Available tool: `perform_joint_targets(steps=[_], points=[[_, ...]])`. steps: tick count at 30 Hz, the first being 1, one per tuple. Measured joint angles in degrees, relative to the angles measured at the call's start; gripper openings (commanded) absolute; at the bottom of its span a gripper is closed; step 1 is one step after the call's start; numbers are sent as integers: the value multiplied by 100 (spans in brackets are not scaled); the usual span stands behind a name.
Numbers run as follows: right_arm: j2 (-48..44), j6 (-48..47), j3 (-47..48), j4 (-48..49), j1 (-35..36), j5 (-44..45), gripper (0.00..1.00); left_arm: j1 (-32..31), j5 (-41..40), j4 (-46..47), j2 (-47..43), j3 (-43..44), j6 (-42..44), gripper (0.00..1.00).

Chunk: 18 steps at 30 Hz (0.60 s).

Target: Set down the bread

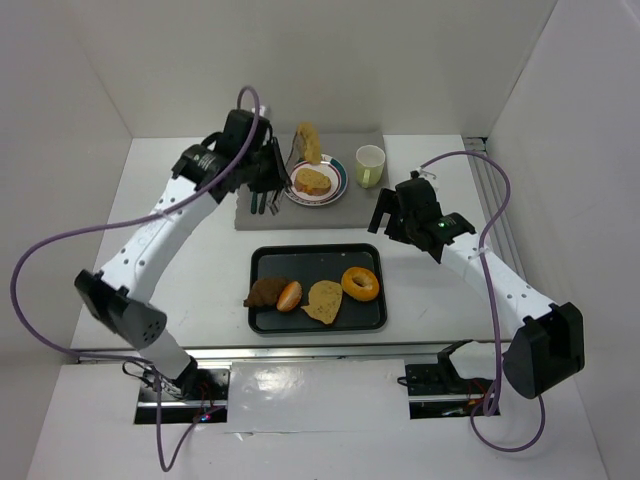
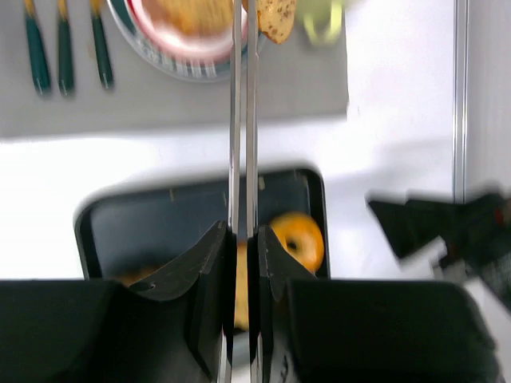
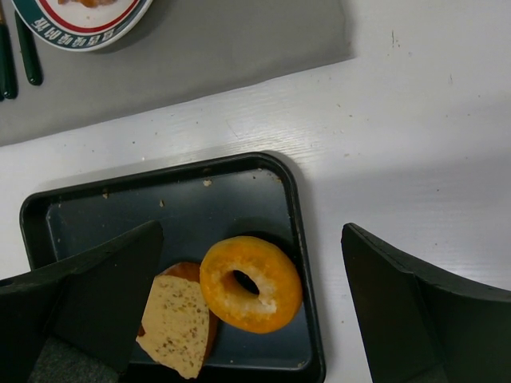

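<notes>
Clamping tongs [image 1: 292, 152] in left gripper [image 1: 262, 165], fingers [image 2: 209, 271] pressed shut on the two steel blades. Pinching slice [image 1: 310, 143] at the tong tips, held upright over the far rim of plate [image 1: 340, 180], toward the bench's far edge, centre. Not resolving from the blurred wrist view whether slice is touching plate. Noting another toasted piece [image 1: 313, 180] already lying on plate. Logging plate on grey mat [image 1: 360, 205], with cup [image 1: 370, 165] at the mat's far-right corner and cutlery [image 1: 262, 203] just left of plate. Logging black tray [image 1: 320, 262] between mat and the bench's near edge, centre, carrying a dark roll [image 1: 265, 291], a bun [image 1: 289, 295], a flat seeded slice [image 1: 324, 300] and a donut [image 1: 360, 284], the first three touching in a row and the donut at the right end. Hovering right gripper [image 1: 392, 215] off the mat's near-right corner, toward the right edge, fingers spread wide and gripping nothing.
</notes>
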Motion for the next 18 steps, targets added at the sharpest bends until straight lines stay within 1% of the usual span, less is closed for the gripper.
perform_joint_targets(steps=[4, 7, 11, 16, 18], points=[[0, 0, 2, -2, 37, 24, 100, 518, 243, 656, 951, 542, 295, 1], [0, 0, 2, -7, 46, 46, 100, 748, 496, 892, 1832, 975, 420, 1], [15, 11, 2, -11, 48, 122, 100, 890, 826, 1069, 2811, 1388, 433, 1], [39, 42, 2, -13, 46, 146, 100, 909, 1224, 1285, 3523, 1591, 417, 2], [39, 63, 2, -15, 50, 131, 100, 909, 1325, 1325, 3674, 1635, 413, 14]])
